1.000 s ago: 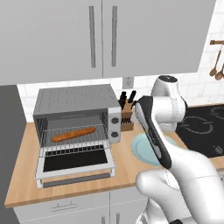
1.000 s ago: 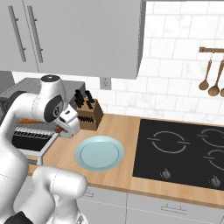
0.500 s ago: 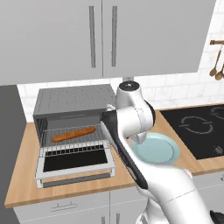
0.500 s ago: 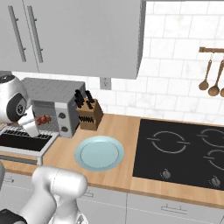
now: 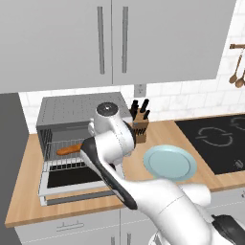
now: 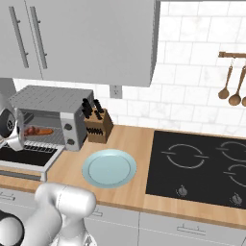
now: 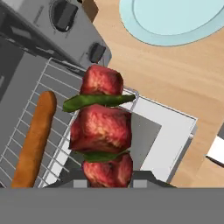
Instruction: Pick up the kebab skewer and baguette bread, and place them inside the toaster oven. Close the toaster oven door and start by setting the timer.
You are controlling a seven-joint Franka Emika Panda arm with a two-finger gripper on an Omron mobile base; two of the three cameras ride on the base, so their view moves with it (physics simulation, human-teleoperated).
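My gripper (image 7: 107, 177) is shut on the kebab skewer (image 7: 103, 129), red-brown meat chunks with green slices between them. The skewer hangs over the right front of the wire rack. The toaster oven (image 5: 72, 112) stands at the counter's left. Its door (image 7: 168, 140) is dropped open and flat. The orange-brown baguette bread (image 7: 34, 140) lies on the rack inside, to the skewer's left in the hand view. The baguette (image 5: 71, 150) also shows in the oven's mouth, with my arm just in front. Two round knobs (image 7: 65, 13) sit on the oven's panel.
A pale blue plate (image 5: 170, 162) lies bare on the wooden counter right of the oven. A knife block (image 5: 139, 127) stands behind it at the wall. The black hob (image 6: 202, 166) takes up the right side, and wooden utensils (image 6: 230, 89) hang above.
The arm has swung left from beside the plate to the open oven, carrying the skewer. The gripper has stayed shut on it.
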